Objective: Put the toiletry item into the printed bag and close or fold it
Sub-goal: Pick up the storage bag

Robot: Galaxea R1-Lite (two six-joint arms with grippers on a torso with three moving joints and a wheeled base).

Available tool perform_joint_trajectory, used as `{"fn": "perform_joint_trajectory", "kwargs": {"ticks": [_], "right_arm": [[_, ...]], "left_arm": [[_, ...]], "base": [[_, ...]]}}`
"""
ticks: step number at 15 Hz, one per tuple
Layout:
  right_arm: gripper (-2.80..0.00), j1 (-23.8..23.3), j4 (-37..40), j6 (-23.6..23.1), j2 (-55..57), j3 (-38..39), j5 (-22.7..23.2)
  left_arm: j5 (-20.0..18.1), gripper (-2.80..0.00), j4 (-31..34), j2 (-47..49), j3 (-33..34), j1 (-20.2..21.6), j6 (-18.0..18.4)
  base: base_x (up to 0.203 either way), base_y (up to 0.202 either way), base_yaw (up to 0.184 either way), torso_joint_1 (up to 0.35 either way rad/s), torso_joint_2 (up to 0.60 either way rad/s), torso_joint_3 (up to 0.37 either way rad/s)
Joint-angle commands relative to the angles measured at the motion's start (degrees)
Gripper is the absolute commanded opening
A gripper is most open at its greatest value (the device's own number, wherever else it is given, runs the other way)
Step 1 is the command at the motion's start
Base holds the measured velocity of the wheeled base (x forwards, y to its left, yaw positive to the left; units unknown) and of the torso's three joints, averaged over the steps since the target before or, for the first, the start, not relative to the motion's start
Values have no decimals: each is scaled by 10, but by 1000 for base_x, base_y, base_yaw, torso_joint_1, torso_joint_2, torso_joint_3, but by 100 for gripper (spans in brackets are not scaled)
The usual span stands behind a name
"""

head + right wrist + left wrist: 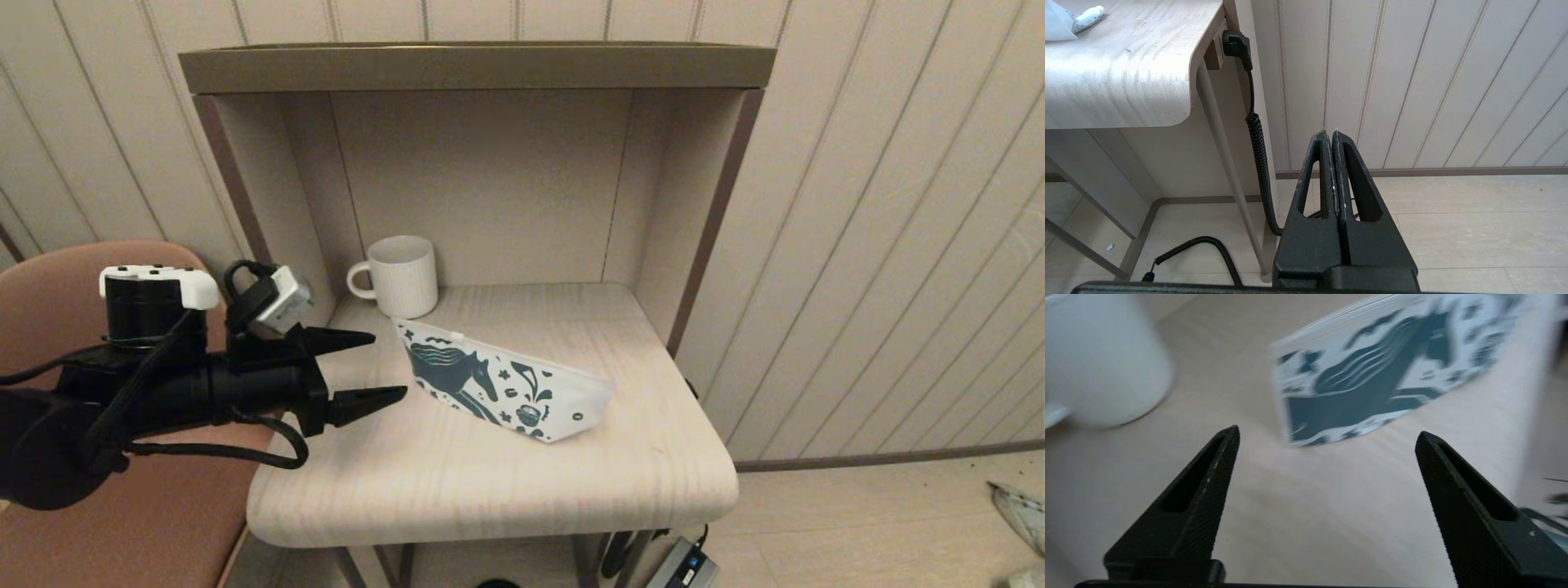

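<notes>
The printed bag (506, 390), white with a dark teal horse and flowers, stands on its edge on the pale wood table (490, 490), its zipper edge uppermost. My left gripper (390, 364) is open and empty, just left of the bag's near end and pointing at it. In the left wrist view the bag (1372, 384) lies a little beyond the spread gripper (1327, 432). A small white oblong item (1088, 13) lies on the tabletop beside the bag's corner (1057, 24); what it is I cannot tell. My right gripper (1329, 131) is shut and empty, low beside the table.
A white ribbed mug (402, 276) stands at the back left of the table, inside the hutch (478, 65) that walls three sides. A pink chair (163, 523) sits under my left arm. A coiled black cable (1257, 143) hangs by the table leg.
</notes>
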Motion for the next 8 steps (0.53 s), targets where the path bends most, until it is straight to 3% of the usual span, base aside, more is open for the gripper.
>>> {"fn": "perform_joint_trajectory", "kwargs": {"ticks": [1, 8], "right_arm": [[-280, 0, 0, 0, 0, 0, 0], [-280, 0, 0, 0, 0, 0, 0]], "left_arm": [[-52, 0, -2, 13, -6, 3, 3], [-77, 0, 3, 59, -62, 1, 0]], "base": [[0, 0, 0, 0, 0, 0], [0, 0, 0, 0, 0, 0]]}}
